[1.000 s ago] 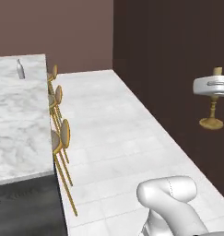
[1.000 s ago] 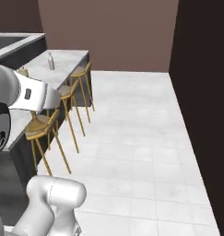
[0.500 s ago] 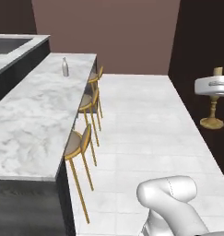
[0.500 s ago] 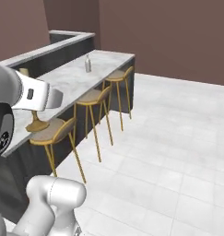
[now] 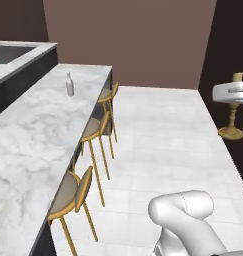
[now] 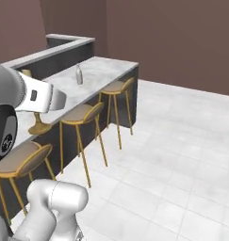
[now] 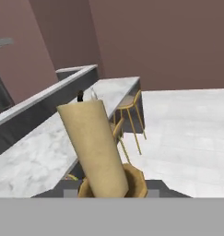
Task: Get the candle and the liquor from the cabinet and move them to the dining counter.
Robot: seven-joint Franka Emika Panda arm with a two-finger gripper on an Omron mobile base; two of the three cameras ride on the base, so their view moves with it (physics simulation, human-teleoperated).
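Left base view is showing the counter [image 5: 28, 145] stretching ahead and left of the claw [image 5: 235, 95], with the bottle [image 5: 69, 84] standing far along it. The claw is gripping the candle [image 5: 233, 117], hanging upright beneath it. Keeping it vertical while approaching should be helping a steady set-down.

White arm raised high, hand [image 5: 233, 95] level at mid-air, clamped around the candle [image 5: 233, 114] stem.

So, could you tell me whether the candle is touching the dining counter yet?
Apart. In the left base view the candle hangs from the gripper over the floor, well right of the dining counter, with stools between.
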